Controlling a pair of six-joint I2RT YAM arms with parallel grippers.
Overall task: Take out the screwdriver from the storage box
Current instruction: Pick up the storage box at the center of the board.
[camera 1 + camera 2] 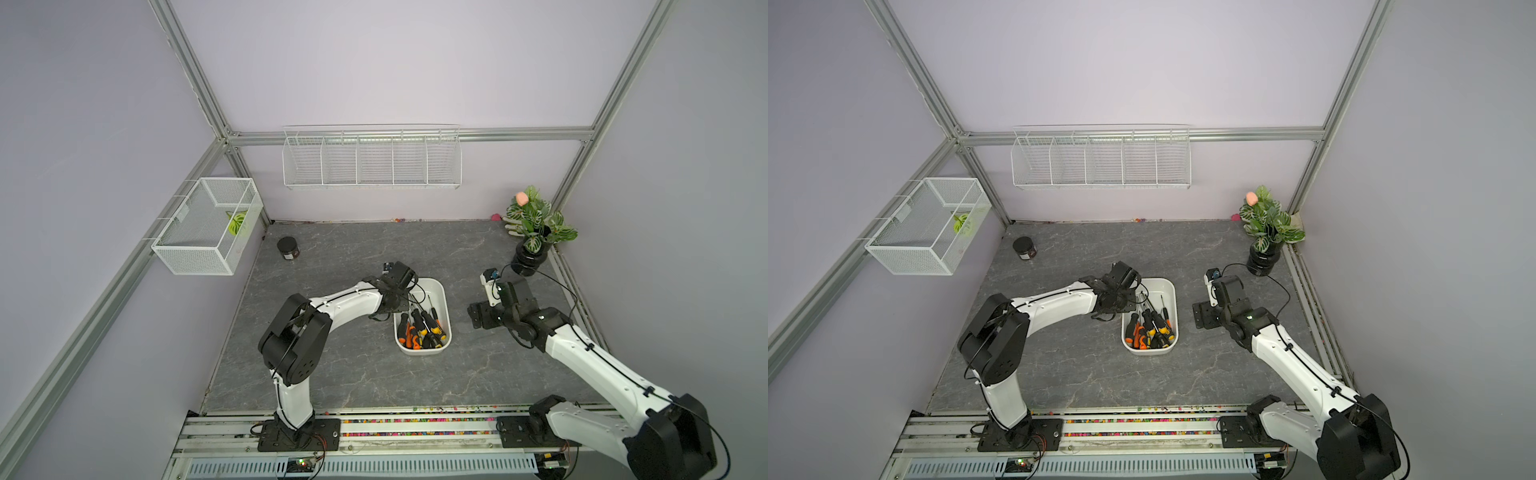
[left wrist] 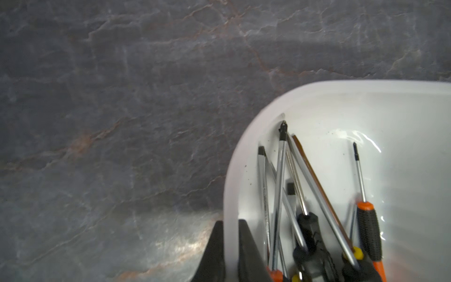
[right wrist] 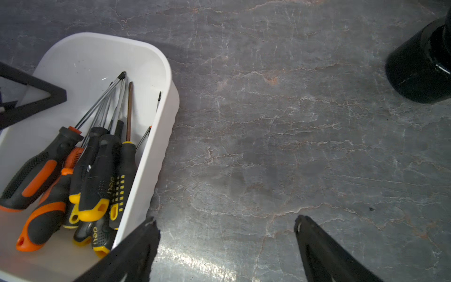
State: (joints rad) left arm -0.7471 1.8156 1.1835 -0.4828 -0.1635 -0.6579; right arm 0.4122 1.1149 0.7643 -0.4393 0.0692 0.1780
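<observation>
- The white storage box (image 1: pixel 434 289) sat in the middle of the grey bench (image 1: pixel 353 374), shown in both top views.
- A heap of screwdrivers (image 3: pixel 97 171) lay inside it, their black handles trimmed in orange or yellow. The handles were bunched at the end nearest me and the shafts fanned toward the far wall.
- My left jaws were closed on the box's left wall, one jaw outside and one inside, with the white rim pinched between them. They gripped no screwdriver.
- My right jaws stood wide apart over bare bench just beside the box's other long side, with nothing between them.
- A potted plant (image 1: pixel 536 224) stood in the far right corner of the bench and a black jar (image 1: pixel 288 248) at the far left.
- A mesh basket (image 1: pixel 208 228) and a long wire rack (image 1: pixel 372 160) hung on the walls.
</observation>
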